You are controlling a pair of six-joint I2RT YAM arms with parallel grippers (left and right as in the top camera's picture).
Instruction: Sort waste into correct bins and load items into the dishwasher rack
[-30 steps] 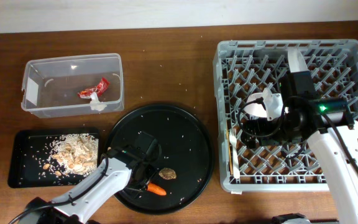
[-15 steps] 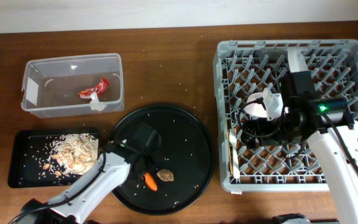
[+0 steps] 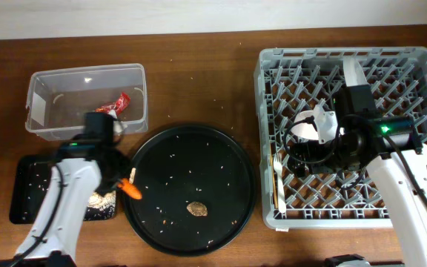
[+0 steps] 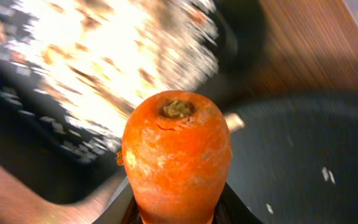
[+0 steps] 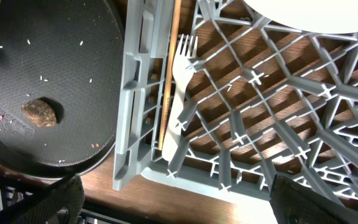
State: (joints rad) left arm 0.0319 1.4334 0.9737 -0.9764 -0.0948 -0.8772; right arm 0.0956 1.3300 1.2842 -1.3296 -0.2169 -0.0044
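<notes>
Overhead, your left gripper is clamped on the carrot, which hangs over the seam between the shallow black tray and the round black tray. Carry it well over the shallow tray, beside the oat scraps, before releasing, or it may catch the rim.

The left wrist view adds the carrot's stem end facing the lens, gripped low.

The right wrist view shows the right gripper spread wide and empty above the dishwasher rack, with the white fork lying inside and the brown lump nearby.
</notes>
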